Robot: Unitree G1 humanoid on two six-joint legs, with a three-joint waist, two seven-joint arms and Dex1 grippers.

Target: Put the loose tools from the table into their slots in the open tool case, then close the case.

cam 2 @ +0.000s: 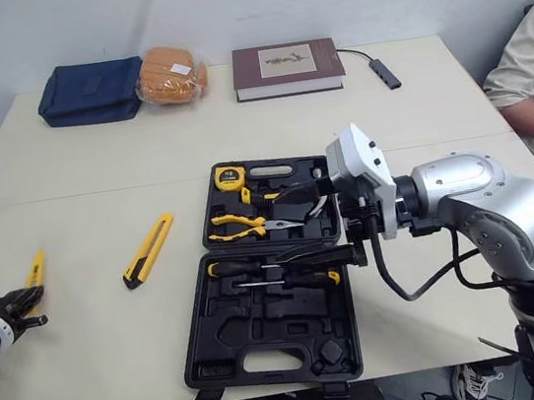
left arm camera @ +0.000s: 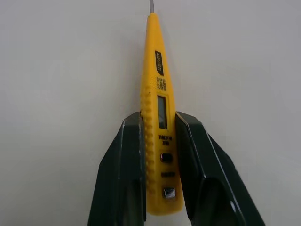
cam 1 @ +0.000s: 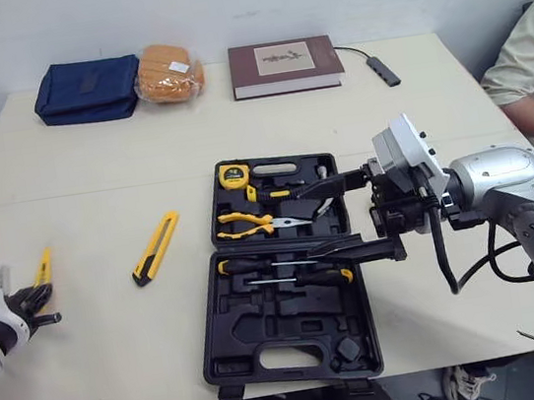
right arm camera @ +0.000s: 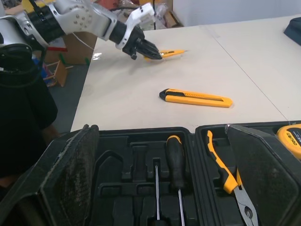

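The black tool case (cam 1: 226,317) lies open mid-table, holding a yellow tape measure (cam 1: 233,175), pliers (cam 1: 245,223) and screwdrivers (cam 1: 285,259). My right gripper (cam 1: 298,223) hovers over the case's middle, open wide, with nothing between its fingers. A yellow utility knife (cam 1: 155,246) lies loose on the table left of the case. At the table's far left, my left gripper (cam 1: 41,303) is shut on a yellow tester pen (left arm camera: 157,141), low over the tabletop; its metal tip points away from the wrist. The right wrist view shows that pen (right arm camera: 171,53) beyond the knife (right arm camera: 196,98).
Along the far edge lie a navy pouch (cam 1: 87,90), bagged bread (cam 1: 168,72), a brown book (cam 1: 285,65) and a small cabled adapter (cam 1: 383,70). A person's sleeve (cam 1: 531,63) is at the right edge. Bare tabletop lies between knife and case.
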